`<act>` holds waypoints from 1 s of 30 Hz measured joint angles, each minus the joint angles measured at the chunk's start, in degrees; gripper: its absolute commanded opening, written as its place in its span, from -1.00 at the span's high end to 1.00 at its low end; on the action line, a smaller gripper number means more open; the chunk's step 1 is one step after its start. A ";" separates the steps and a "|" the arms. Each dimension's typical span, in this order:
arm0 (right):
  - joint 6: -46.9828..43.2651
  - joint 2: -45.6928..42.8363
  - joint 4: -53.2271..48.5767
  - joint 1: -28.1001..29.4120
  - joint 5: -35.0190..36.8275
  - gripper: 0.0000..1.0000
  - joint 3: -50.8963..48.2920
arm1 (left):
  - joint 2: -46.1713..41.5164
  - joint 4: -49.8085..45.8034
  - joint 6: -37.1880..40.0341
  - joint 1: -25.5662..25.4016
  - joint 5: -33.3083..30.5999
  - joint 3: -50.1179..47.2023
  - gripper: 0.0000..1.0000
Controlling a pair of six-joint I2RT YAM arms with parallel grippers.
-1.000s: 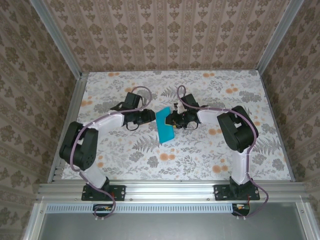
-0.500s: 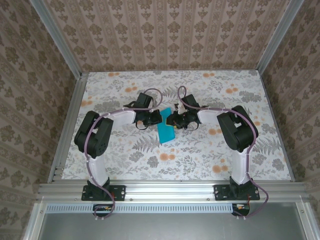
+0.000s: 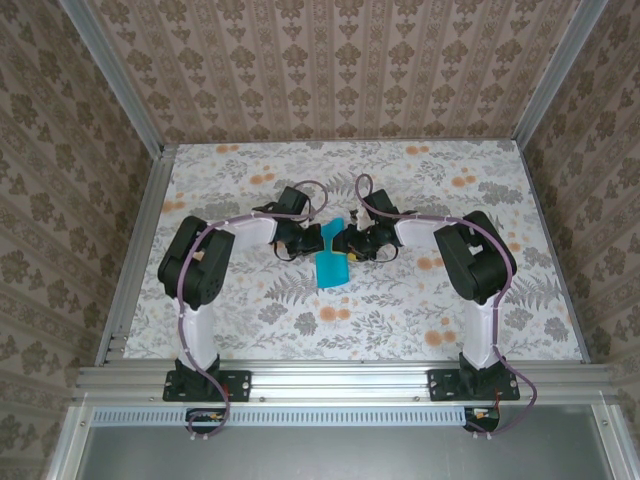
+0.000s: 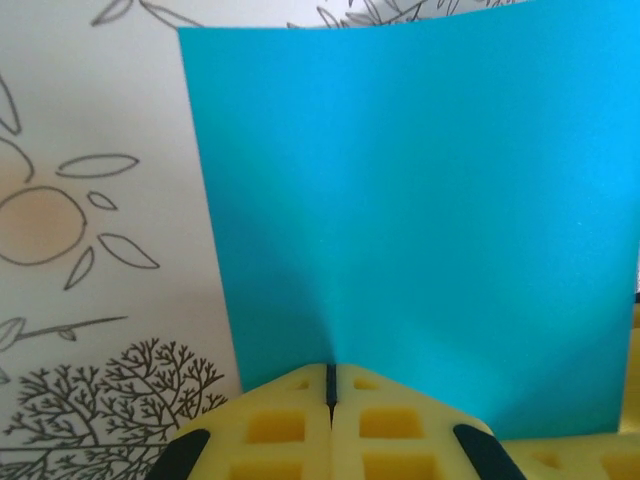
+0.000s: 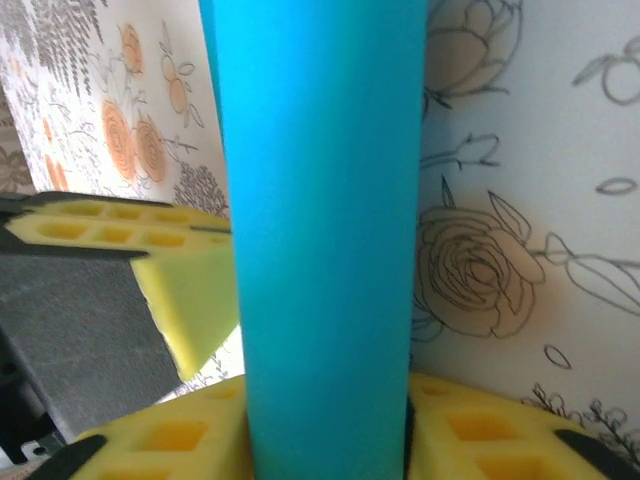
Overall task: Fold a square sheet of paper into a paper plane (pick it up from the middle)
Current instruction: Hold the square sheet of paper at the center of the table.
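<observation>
Over floral table (image 3: 450,300), mid-fold: square sheet of paper (image 3: 331,262) at centre between both arms, edge pinched by left fingers (image 4: 275,430) pressed together, straddled by right fingers (image 5: 480,445), clamped or loose impossible to tell; next, probably careful creasing without tearing.
</observation>
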 measured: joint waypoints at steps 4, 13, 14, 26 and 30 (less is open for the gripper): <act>-1.66 -0.50 -4.31 -0.24 1.07 -0.05 1.25 | 0.04 0.02 0.00 0.00 0.13 0.02 1.00; -6.95 -3.06 -14.25 -0.63 7.23 -0.26 4.55 | 0.74 0.04 0.00 -0.02 1.77 0.72 1.00; -7.19 -3.08 -14.78 -0.61 7.43 -0.26 4.96 | 0.79 0.04 0.00 -0.02 1.88 0.74 1.00; -9.88 -0.35 -17.94 0.94 8.02 -0.19 9.35 | 0.85 -0.04 -0.02 -0.13 2.19 0.94 0.97; -10.80 1.07 -19.06 0.94 8.57 -0.19 9.44 | 0.85 -0.44 -0.02 -0.13 2.19 1.11 0.97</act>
